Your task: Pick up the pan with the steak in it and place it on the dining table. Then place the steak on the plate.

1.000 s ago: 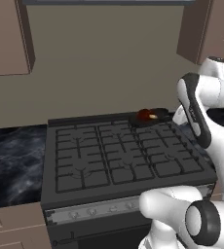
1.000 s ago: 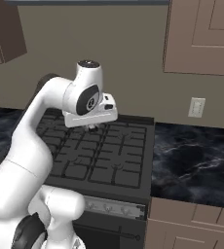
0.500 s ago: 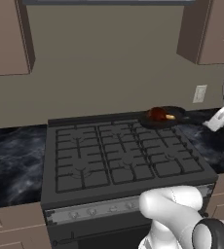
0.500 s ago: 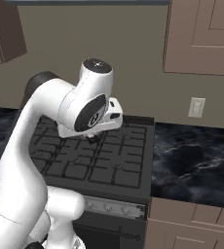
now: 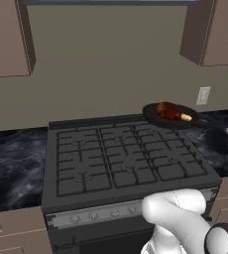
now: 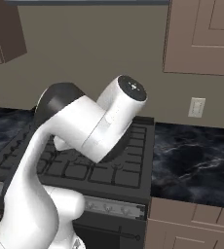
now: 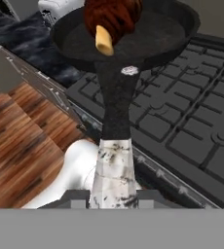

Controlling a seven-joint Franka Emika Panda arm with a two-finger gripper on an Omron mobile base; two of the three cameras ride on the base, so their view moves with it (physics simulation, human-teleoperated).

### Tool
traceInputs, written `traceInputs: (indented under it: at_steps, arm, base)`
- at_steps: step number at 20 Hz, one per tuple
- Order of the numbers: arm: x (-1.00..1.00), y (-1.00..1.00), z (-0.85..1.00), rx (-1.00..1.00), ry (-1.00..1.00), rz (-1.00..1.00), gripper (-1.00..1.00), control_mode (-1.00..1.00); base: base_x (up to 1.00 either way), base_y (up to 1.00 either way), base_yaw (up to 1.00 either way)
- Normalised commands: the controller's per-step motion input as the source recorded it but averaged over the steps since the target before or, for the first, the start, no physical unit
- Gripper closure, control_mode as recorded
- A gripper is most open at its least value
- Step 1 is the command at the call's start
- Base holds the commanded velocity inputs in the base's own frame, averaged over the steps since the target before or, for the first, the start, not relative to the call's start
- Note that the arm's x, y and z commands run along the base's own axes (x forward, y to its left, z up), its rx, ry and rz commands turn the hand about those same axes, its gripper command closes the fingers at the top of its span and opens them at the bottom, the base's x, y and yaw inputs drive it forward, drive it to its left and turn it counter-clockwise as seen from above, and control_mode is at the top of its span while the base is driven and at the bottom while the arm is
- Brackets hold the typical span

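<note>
One pan (image 5: 169, 116) has swung right off the stove (image 5: 121, 161); one steak (image 5: 168, 110) inside.

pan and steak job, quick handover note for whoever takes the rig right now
Gripper: shut on the silver tip of the pan's handle.
Pan: lifted above the stove, near its back right corner in the left base view, roughly level.
Steak: in the pan, bone end toward the handle.
Done: pan grasped and off the burner.
Left: carry the pan to the dining table and set it down, then move the steak onto the plate. Table and plate are out of sight from here. Probably best to keep the pan level so the steak does not slide.
</note>
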Motion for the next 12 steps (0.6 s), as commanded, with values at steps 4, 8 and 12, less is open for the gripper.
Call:
traceInputs:
  at_steps: [4, 8, 12]
  arm:
    - [-0.54, 0.00, 0.01, 0.25, -0.13, 0.08, 1.00, -1.00]
    - [-0.17, 0.00, 0.02, 0.11, -0.09, 0.03, 1.00, -1.00]
    - [0.00, 0.00, 0.00, 0.00, 0.00, 0.00, 1.00, -1.00]
  base:
    - [0.00, 0.00, 0.00]
    - [0.00, 0.00, 0.00]
    - [0.00, 0.00, 0.00]
